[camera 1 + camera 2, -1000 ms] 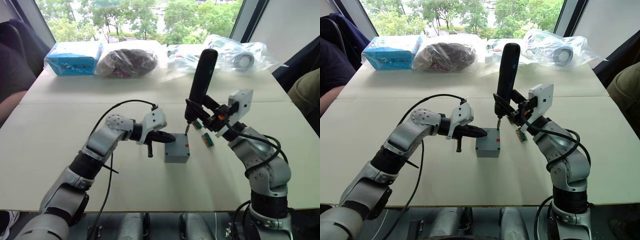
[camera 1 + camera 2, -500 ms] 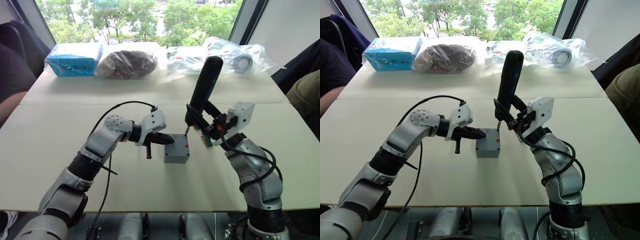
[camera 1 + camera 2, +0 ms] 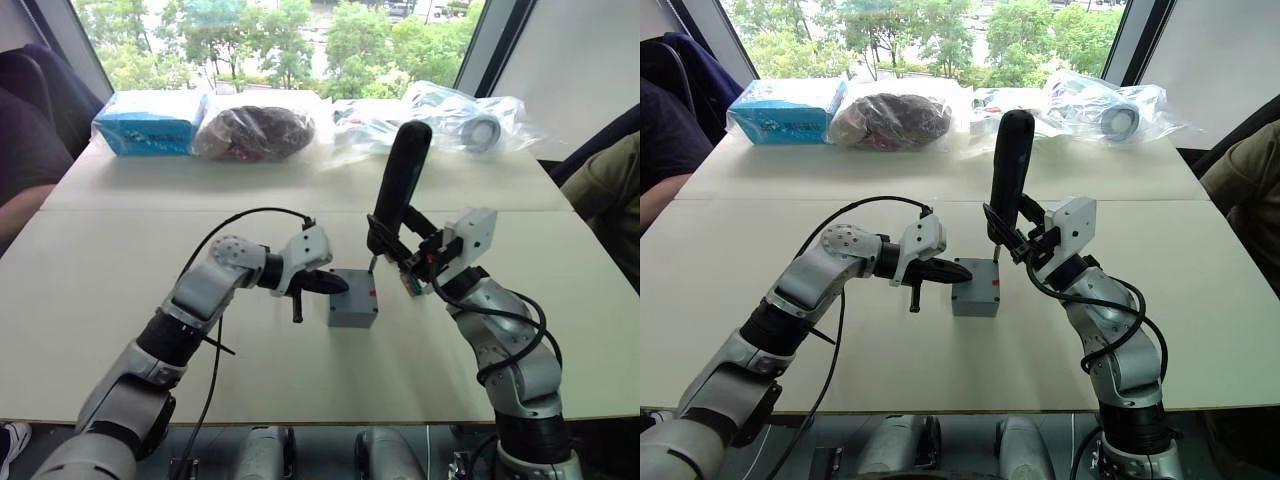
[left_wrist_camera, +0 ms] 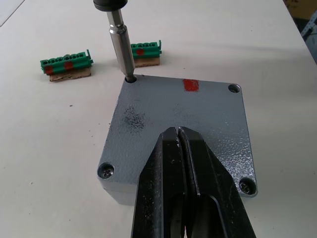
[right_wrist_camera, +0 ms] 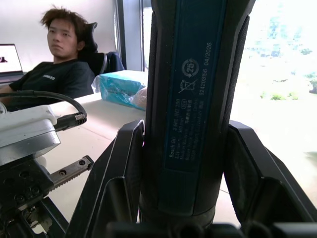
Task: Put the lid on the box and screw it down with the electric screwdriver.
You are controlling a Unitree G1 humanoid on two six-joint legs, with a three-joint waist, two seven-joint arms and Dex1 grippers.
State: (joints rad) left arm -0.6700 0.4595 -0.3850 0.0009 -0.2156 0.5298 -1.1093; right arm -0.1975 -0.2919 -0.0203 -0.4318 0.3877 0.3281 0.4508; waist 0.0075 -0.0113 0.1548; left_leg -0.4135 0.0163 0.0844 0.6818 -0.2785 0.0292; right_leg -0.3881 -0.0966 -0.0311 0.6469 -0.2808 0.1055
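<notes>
The table has lots of bare room in front of the box and out to both sides. Two green connectors lie just to the right of the box. Bags and a blue pack line the far edge.

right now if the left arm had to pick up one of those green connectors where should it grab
Take the nearer green connector across its long sides, coming straight down from above. It lies flat on the table as a narrow bar, clear of the box, so only its two long edges give opposing faces. The left end effector is shut and must open first.
</notes>
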